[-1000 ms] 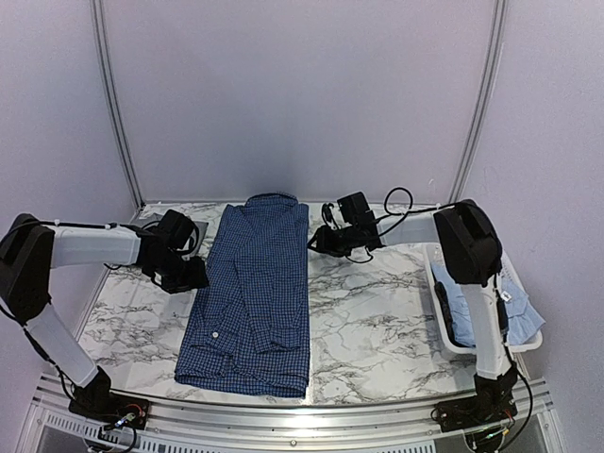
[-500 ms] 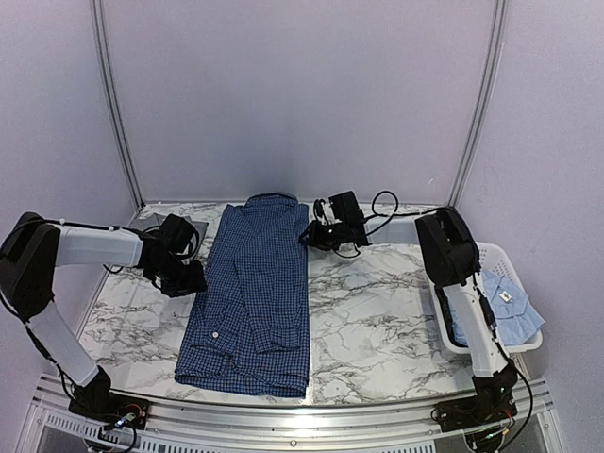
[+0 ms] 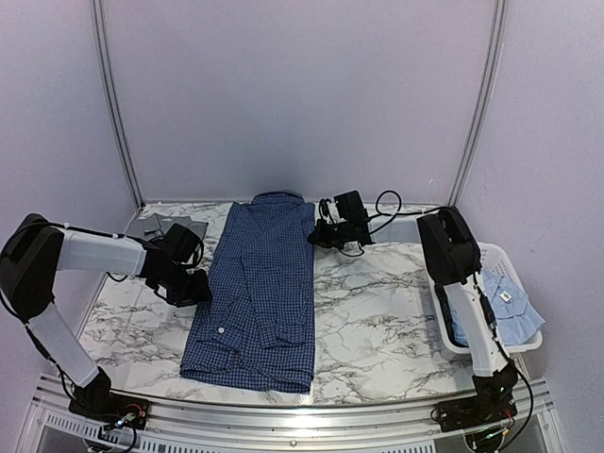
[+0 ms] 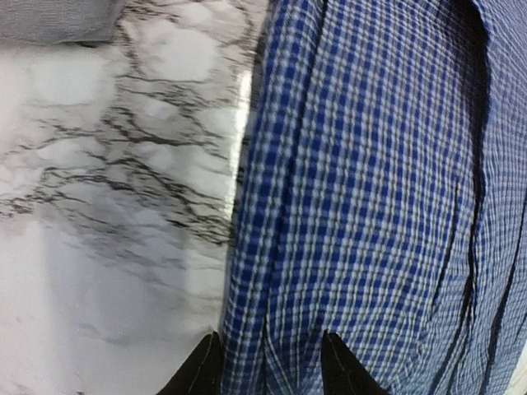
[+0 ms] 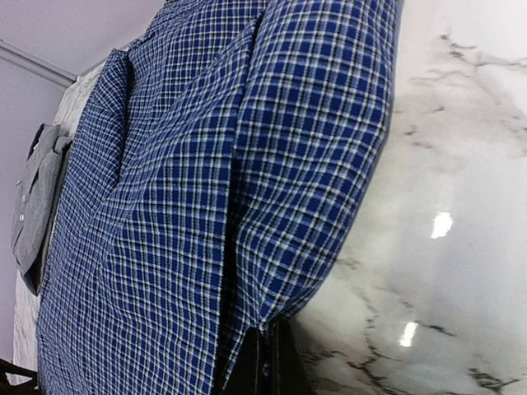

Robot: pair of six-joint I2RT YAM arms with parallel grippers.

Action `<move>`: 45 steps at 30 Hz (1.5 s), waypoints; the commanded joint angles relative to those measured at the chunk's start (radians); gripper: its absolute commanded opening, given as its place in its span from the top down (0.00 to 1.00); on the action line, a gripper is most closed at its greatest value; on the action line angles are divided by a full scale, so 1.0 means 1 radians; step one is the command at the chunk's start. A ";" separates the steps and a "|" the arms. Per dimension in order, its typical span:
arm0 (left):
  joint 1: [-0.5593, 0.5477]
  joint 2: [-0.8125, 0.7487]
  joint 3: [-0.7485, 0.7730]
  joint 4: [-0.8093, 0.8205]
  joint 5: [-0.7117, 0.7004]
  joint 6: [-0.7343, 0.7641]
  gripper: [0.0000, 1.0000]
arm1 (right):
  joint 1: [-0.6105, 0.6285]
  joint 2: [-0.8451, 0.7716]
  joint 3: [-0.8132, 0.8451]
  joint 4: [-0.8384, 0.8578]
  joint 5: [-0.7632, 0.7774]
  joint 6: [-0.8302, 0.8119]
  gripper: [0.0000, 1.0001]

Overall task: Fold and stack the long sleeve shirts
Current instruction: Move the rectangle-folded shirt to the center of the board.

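Grasping check shirt point(image 3: 253, 293), flat on table point(image 3: 377, 311), for folding: 1 o'clock edge pinched in closed right gripper point(image 5: 262, 366), 9 o'clock edge straddled by half-spread left gripper point(image 4: 268, 370). Next, probably: closing left, opening right.

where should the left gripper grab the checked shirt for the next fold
The checked shirt lies flat, so take its left folded edge, coming in low from the left: only there is a lip. The right gripper pinches the opposite edge.

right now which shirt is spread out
The dark blue checked shirt, mid-table; the grey shirt lies folded far left, the light blue shirt in the basket.
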 commanded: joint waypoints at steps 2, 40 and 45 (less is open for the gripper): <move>-0.095 0.033 0.013 0.055 0.027 -0.073 0.58 | -0.086 -0.061 -0.067 -0.067 0.061 -0.052 1.00; -0.367 -0.086 -0.121 0.055 0.034 -0.264 0.80 | 0.099 -0.394 -0.330 -0.089 0.130 -0.219 0.68; -0.365 -0.128 -0.101 -0.014 -0.027 -0.245 0.66 | 0.167 -0.245 -0.181 -0.026 -0.003 -0.206 0.85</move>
